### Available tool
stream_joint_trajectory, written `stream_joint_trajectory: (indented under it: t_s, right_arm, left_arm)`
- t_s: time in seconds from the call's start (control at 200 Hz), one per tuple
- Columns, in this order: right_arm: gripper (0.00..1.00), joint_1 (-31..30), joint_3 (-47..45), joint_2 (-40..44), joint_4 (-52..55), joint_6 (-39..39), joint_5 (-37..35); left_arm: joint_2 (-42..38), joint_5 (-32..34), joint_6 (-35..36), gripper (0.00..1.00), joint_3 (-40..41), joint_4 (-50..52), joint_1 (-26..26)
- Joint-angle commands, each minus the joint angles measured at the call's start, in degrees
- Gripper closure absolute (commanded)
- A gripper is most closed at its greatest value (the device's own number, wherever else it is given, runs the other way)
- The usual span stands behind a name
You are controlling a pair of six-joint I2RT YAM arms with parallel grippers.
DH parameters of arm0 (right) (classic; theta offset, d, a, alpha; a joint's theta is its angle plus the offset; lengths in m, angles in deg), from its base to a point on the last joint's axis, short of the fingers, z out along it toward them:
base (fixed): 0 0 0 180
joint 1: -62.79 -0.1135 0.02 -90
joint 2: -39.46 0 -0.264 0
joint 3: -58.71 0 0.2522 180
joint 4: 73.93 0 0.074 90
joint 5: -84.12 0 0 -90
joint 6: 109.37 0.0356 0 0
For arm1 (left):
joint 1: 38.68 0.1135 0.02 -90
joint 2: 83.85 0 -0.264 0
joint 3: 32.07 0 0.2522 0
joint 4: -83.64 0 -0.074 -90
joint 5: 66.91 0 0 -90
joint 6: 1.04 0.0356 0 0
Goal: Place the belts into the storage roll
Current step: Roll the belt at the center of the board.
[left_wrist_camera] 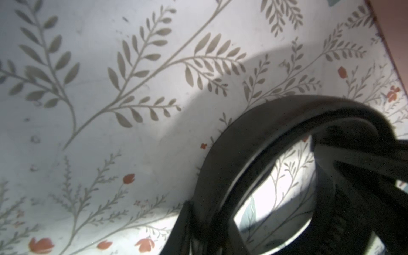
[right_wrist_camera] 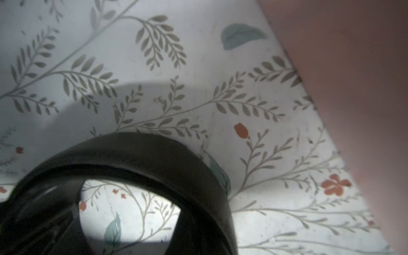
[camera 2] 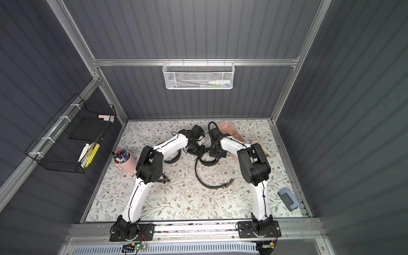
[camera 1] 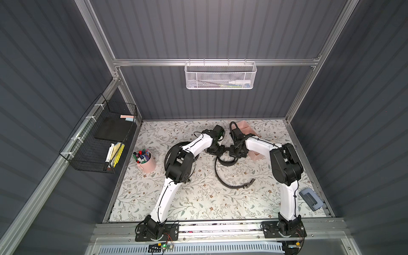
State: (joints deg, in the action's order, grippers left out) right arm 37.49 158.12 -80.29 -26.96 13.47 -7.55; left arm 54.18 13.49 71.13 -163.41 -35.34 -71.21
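Both my claws are down on the floral-printed tabletop [camera 1: 198, 198], nose to nose over the curled end of the long, flat black leather-like belt [camera 1: 228, 163] lying mid-table. My left claw [camera 1: 216, 152] and my right claw [camera 1: 237, 152] flank that loop, and in both wrist views its curve stands on edge right in front of the lens. I cannot tell whether either claw pinches the strap or only brackets it. The fingers are hidden from above, and the wrist views are too close.

The rest of this belt sweeps back toward my bases and ends at its dark metal buckle [camera 1: 249, 182]. The long, narrow pale pink plastic storage tray [camera 1: 245, 127] lies just beyond my right wrist, partly under that arm. I see no belt in the parts that show. The second black belt [camera 2: 173, 159] lies under my left elbow.

I judge the step to be winding this belt small enough for one square compartment. To do it well, one claw should pin the inner end while the other feeds the strap round it, keeping it on edge so the turns stack rather than twist. The strap looks springy, so I should never let both claws go at once. My claws are very near each other and could clash. The buckle end will drag, so I should draw it in slowly.
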Motion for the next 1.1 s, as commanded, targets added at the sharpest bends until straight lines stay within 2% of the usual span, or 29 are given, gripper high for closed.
stream_joint_trajectory:
  t_s: [0.0, 0.065, 0.1, 0.12, 0.155, 0.17, 0.25, 0.345, 0.41, 0.54, 0.73, 0.85, 1.096]
  right_arm:
    - [0.70, 0.95, -1.27, 4.24, -1.76, -1.46, 1.67]
    - [0.53, 0.98, -1.27, 8.03, -1.64, -3.00, 1.80]
    - [0.43, 1.06, -1.48, 10.55, -1.23, -3.45, 1.26]
    - [0.34, 0.96, -1.74, 11.92, -0.86, -3.42, 0.66]
    - [0.04, 1.04, -2.90, 14.78, -0.82, -3.41, -0.11]
    - [0.02, 1.11, -3.60, 15.93, -1.08, -3.30, -0.42]
    - [0.01, 2.52, -7.83, 22.07, -1.88, -0.56, 1.60]
    - [0.01, 7.46, -12.38, 26.17, -2.77, 4.72, 15.48]
    - [0.02, 9.92, -12.97, 27.20, 3.15, 7.61, 23.79]
    - [0.07, 7.97, -16.22, 32.21, 15.02, 13.44, 26.44]
    - [0.09, 2.80, -29.23, 42.49, 10.07, 28.54, 28.86]
    - [0.12, -0.21, -32.53, 41.83, 9.24, 31.41, 28.35]
    - [0.16, -3.92, -39.69, 38.70, 1.93, 37.28, 29.11]
  left_arm:
    - [0.73, 4.16, -0.11, 0.85, 0.16, 8.27, 0.02]
    - [0.27, 6.35, -0.06, 0.99, 0.19, 9.86, -0.18]
    - [-0.31, 7.35, -0.18, 1.00, 0.83, 10.59, -0.25]
    - [-0.75, 7.33, -0.27, 1.00, 1.46, 10.64, -0.25]
    - [-1.70, 7.41, -0.52, 1.00, 3.06, 10.40, -0.29]
    - [-2.25, 7.69, -0.71, 1.00, 3.90, 10.38, -0.33]
    - [-5.79, 8.52, -1.15, 1.00, 9.57, 8.81, -0.33]
    - [-10.98, 9.61, -2.57, 0.97, 18.21, 5.60, -0.34]
    - [-13.81, 10.10, -4.29, 0.95, 22.54, 4.37, -0.40]
    - [-18.38, 12.95, -8.68, 0.98, 29.59, 2.09, -1.18]
    - [-20.09, 17.05, -12.79, 0.98, 33.76, 0.73, -3.57]
    - [-19.74, 18.42, -14.58, 0.95, 33.91, 0.54, -4.88]
    - [-19.73, 18.48, -16.24, 0.99, 33.95, 0.71, -5.52]
